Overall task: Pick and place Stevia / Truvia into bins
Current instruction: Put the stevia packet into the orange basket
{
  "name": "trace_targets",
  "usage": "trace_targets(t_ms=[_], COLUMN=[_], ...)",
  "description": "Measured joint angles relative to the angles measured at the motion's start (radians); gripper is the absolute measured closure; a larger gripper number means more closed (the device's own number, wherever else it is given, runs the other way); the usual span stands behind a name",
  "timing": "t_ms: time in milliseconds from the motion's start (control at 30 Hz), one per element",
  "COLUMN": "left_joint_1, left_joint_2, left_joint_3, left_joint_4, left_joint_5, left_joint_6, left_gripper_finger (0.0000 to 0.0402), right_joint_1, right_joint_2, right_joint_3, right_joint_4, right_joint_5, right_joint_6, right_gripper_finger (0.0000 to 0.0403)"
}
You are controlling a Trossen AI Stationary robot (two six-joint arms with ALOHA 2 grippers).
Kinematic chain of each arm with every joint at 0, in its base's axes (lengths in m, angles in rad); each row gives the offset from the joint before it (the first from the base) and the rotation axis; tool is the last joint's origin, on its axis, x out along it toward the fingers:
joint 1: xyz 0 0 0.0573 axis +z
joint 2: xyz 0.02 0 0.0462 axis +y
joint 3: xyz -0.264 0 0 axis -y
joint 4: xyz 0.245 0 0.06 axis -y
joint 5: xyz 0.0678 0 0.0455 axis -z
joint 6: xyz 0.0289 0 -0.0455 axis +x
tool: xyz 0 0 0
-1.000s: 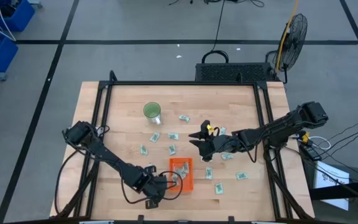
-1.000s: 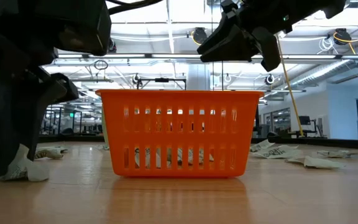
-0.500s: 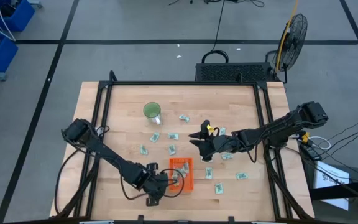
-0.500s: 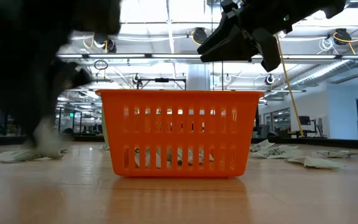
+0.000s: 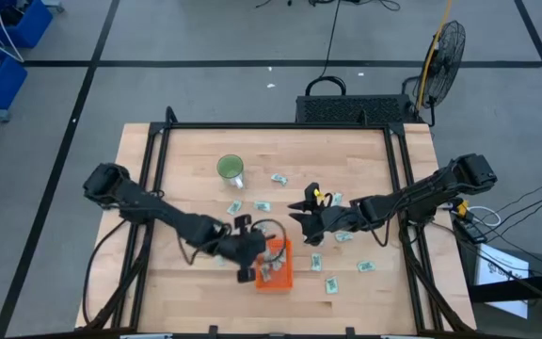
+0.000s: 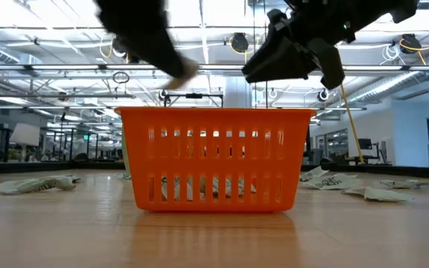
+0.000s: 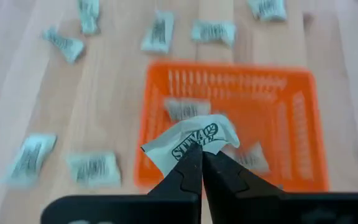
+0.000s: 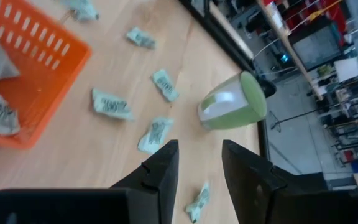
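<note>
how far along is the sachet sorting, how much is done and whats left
Done: a few sachets already lie in the orange tray. In hand: the left hand is shut on a Stevia sachet above the tray's edge, not yet released. The right hand hangs open and empty above the table. Left: many loose sachets lie scattered around the tray and near the green cup.

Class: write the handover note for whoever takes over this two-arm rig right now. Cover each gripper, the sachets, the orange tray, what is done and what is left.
Left gripper: shut on one Stevia sachet, held above the orange tray.
Right gripper: open, empty, raised beside the tray.
Done: a few sachets lie in the tray.
Left: drop the held one; many loose sachets on the table. Mind the green cup.
</note>
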Motion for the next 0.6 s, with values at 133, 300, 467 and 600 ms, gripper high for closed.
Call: trace_targets(t_ms=[133,300,467,600], left_joint_1=[0.066,0.101,0.104,0.104], left_joint_2=[0.058,0.090,0.091,0.082], left_joint_3=[-0.003,-0.002,-0.002,-0.002], left_joint_4=[0.035,0.052,0.054,0.058], left_joint_5=[0.082,0.180,0.154,0.153], left_joint_6=[0.070,0.123,0.120,0.123], left_gripper_finger=[0.0398,0.0365,0.0311,0.0285], right_joint_1=[0.000,0.000,0.000,0.000], right_joint_2=[0.000,0.001,0.001,0.001], right_joint_3=[0.000,0.000,0.000,0.000], right_joint_4=[-0.026,-0.043,-0.050,-0.061], right_joint_5=[0.000,0.000,0.000,0.000], right_joint_6=[-0.004,0.000,0.035,0.046], right_gripper_finger=[0.0288,0.0289,0.0289,0.0289])
